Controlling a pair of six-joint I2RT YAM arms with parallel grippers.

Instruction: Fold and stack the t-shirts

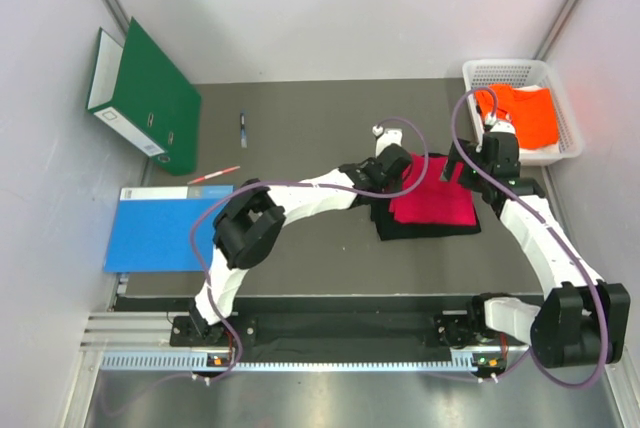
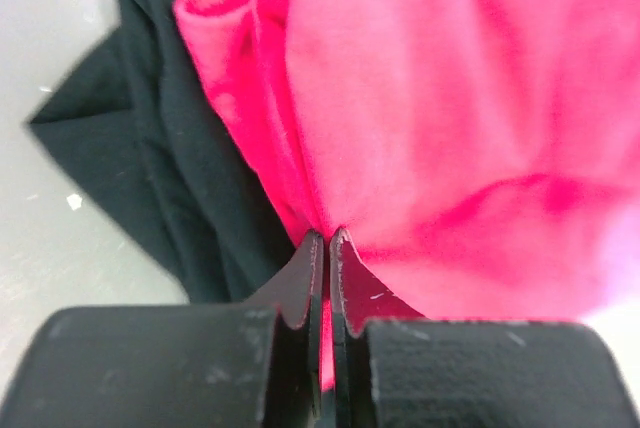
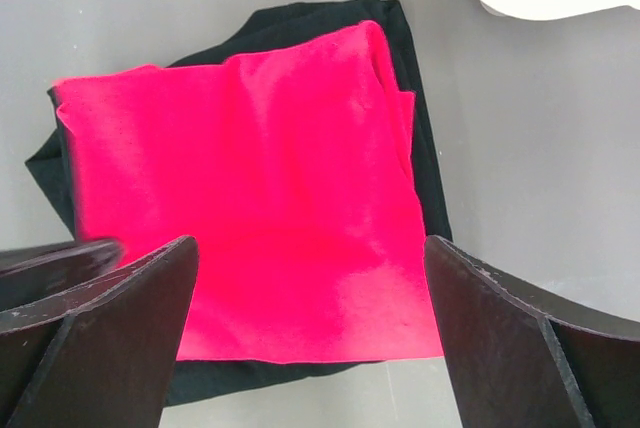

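Left gripper (image 2: 326, 238) is pinched tight on the edge of the red t-shirt (image 2: 450, 128) — cloth caught right between the tips. That shirt's folded and lying on the black t-shirt (image 2: 170, 178), mid-desk (image 1: 300, 238). Right gripper (image 3: 308, 248) hangs over the same pile, spread wide, holding nothing. Orange t-shirt (image 1: 525, 113) sits in the white basket (image 1: 510, 68) — far right corner.

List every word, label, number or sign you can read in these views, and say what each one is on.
No text can be read in any view.
On the green binder, the white spine label is too small to read.
The red t-shirt, black t-shirt, orange t-shirt and blue sheet show no print.
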